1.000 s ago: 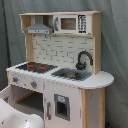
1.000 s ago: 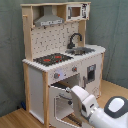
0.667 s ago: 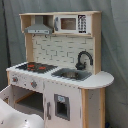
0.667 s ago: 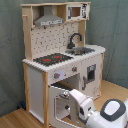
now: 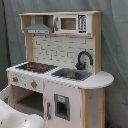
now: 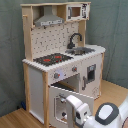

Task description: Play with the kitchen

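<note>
Grey curtain backdrop; one kitchen, one faucet, oven door open beside my arm; jaws' state indiscernible.

arm: white glossy rounded shells, fat cylindrical links. dark grey/black round cap on one joint, dark band at the seam between segments in the second exterior view. first exterior view: just a smooth white curved housing, a few small dark marks, no visible cables or screws.
</note>
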Available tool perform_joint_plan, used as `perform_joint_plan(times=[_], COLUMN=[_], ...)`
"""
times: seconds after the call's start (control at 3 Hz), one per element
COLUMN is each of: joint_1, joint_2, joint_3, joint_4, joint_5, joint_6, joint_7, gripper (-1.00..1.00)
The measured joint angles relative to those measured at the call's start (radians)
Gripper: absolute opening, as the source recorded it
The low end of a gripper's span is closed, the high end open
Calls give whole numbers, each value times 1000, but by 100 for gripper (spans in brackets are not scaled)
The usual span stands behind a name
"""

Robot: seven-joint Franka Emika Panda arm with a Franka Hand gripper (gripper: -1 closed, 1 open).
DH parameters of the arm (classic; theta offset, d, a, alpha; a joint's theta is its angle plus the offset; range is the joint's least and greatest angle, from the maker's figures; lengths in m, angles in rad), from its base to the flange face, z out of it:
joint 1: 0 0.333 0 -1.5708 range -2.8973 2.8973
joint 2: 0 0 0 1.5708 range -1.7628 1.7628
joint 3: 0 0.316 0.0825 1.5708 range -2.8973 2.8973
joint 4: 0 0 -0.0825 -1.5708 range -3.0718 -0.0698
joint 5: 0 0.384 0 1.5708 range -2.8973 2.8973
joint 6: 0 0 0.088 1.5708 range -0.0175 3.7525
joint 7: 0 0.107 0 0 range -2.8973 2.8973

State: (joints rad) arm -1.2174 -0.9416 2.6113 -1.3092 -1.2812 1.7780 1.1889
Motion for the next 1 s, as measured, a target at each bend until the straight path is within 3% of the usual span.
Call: perform_joint_plan(times=[1.0], joint_1=[0], joint_2=[-21], joint_3=[14], joint_4=[-134], joint_5=[103], joint_6=[116], joint_7=[256], gripper=[100])
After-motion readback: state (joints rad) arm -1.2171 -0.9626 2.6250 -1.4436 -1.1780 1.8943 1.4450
